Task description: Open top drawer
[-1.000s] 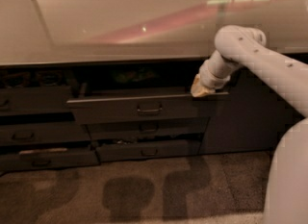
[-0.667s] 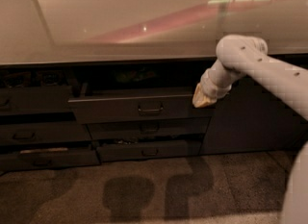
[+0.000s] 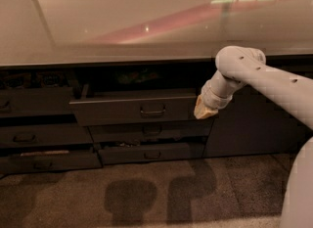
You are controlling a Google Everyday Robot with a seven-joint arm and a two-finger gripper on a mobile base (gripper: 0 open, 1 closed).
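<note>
I see my claw [image 3: 204,108], tan-tipped, at the right end of the dark grey-brown top drawer [image 3: 112,112]. My arm [image 3: 274,82] is off-white; the counter [image 3: 88,11] pale beige with a pink streak; the floor [image 3: 254,183] speckled brown.

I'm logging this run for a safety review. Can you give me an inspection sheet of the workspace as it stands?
Surface: countertop pale, glossy, reflecting lights.
Job's things: top drawer pulled partly out; its handle free.
Clutter: dim, unidentifiable items in the opening behind the drawer.
Grippers: gripper at the drawer front's right end.
Cables: nothing seen.
Surroundings: slimmer drawers below, cabinet door at right, carpet with shadows.
</note>
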